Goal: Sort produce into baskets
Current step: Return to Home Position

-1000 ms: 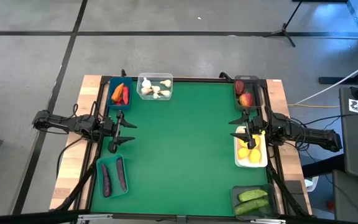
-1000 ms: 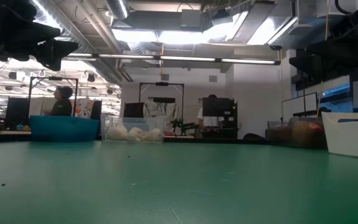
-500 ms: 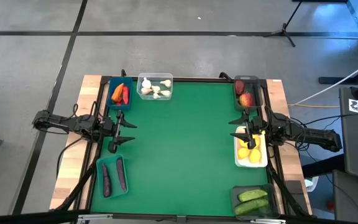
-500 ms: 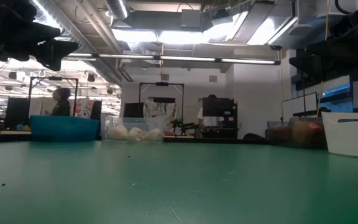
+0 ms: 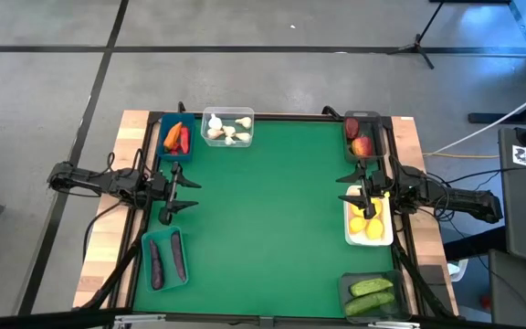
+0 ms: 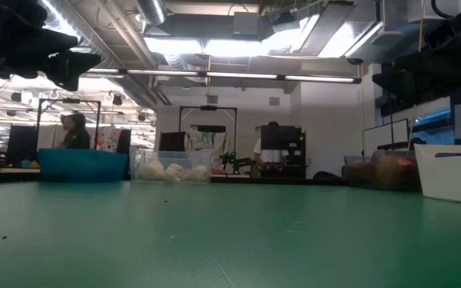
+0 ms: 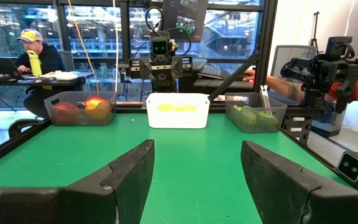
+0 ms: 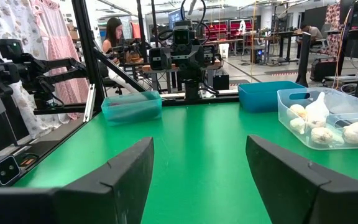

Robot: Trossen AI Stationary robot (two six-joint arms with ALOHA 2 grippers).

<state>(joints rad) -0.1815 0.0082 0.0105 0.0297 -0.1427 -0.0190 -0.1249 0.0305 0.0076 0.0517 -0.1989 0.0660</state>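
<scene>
Baskets (image 5: 228, 111) rimming mat (image 5: 263, 210), left fingers (image 7: 126, 171), right fingers (image 8: 123, 168) spread

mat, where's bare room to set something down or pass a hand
The whole middle of the mat is bare, from the clear tray to the opposite edge, between the left gripper and right gripper, both open. Crowded: left edge with blue tray and teal tray, right edge with white tray and two dark trays.
</scene>
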